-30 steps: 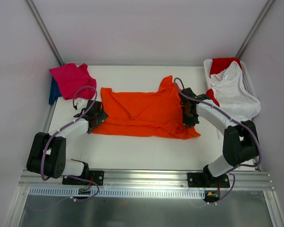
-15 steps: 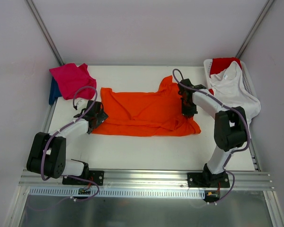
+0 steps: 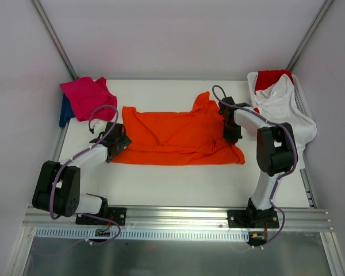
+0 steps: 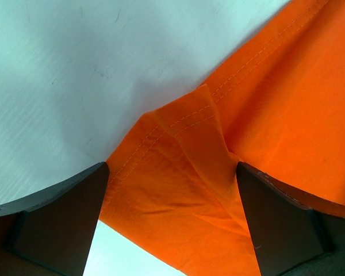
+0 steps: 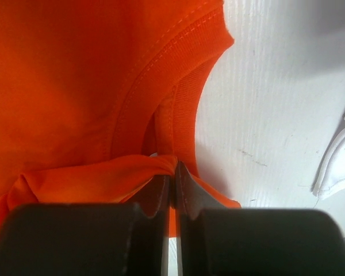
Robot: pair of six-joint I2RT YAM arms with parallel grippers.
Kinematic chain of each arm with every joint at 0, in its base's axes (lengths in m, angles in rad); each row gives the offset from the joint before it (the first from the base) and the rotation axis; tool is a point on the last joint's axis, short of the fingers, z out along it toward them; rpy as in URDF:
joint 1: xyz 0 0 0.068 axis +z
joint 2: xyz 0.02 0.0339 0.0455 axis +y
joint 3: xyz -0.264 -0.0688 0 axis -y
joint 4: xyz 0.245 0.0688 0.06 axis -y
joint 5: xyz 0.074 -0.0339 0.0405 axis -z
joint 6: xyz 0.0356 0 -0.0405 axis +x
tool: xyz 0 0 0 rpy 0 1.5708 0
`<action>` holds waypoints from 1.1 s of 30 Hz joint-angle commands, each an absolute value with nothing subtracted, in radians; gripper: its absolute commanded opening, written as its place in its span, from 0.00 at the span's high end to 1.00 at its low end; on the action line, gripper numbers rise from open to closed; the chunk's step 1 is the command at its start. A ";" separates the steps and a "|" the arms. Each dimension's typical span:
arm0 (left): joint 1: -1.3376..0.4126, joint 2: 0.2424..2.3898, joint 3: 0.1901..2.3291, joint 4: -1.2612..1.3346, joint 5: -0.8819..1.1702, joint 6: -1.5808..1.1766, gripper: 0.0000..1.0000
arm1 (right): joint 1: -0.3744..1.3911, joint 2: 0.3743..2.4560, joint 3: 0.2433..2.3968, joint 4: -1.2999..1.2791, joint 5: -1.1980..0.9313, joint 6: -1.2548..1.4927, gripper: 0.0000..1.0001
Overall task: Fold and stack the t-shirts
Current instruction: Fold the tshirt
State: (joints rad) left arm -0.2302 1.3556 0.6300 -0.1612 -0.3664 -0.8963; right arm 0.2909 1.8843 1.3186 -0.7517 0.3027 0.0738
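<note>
Orange t-shirt (image 3: 172, 138) is bunching in the right gripper's (image 5: 173, 172) thin pinch and may be slipping out. The left gripper (image 4: 171, 167) is gaping over the hem, empty.

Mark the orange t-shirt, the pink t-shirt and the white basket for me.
orange t-shirt (image 3: 172, 135), top view, middle of the body.
pink t-shirt (image 3: 86, 95), top view, centre of the heap.
white basket (image 3: 301, 92), top view, far right rim.

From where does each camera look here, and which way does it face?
Top external: above and behind, looking down on table and orange shirt; both arms show.
Left wrist: on left arm, facing the shirt's hem corner; open left gripper shows.
Right wrist: on right arm, facing the collar; right gripper shut on the shirt.
All share the shirt.
</note>
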 commanded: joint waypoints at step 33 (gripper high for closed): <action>-0.262 1.295 0.600 -0.164 -0.350 -0.879 0.06 | 0.456 1.387 1.109 -0.792 0.232 0.199 0.05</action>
